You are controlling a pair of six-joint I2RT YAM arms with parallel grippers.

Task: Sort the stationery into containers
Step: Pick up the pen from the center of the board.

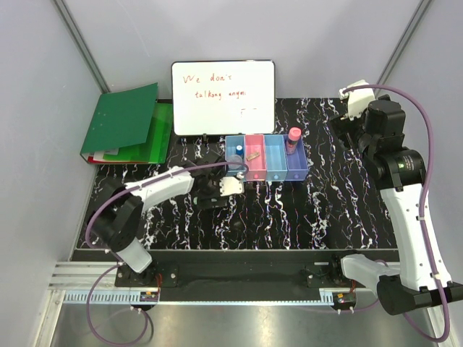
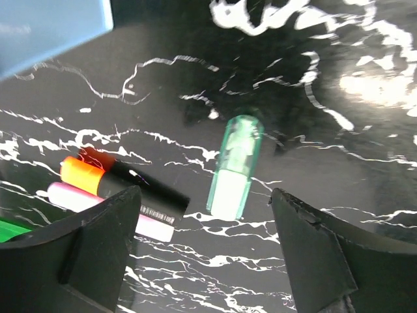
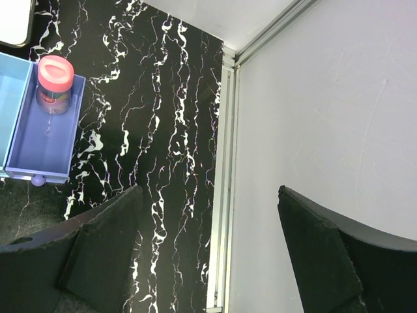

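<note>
At opposite ends of the bin row (image 1: 275, 160) stand a blue-capped bottle (image 1: 238, 150) and pink-capped jar (image 1: 294, 137); both jaws gape empty.

Left fingers (image 1: 211, 196) are seen low over the counter (image 1: 325, 210), just before the bin row (image 1: 277, 176); pink-capped bottle (image 1: 294, 137) is stood in rightmost bin (image 1: 298, 172).

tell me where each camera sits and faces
Top external: high behind the bases, looking down on table and bins; left arm and right arm show.
Left wrist: on the left arm, looking down at a green marker; its fingers frame it.
Right wrist: on the right arm, looking down at the table's right edge and wall; its fingers show.
Shared: top and right wrist both see the purple bin holding the pink-capped bottle.
</note>
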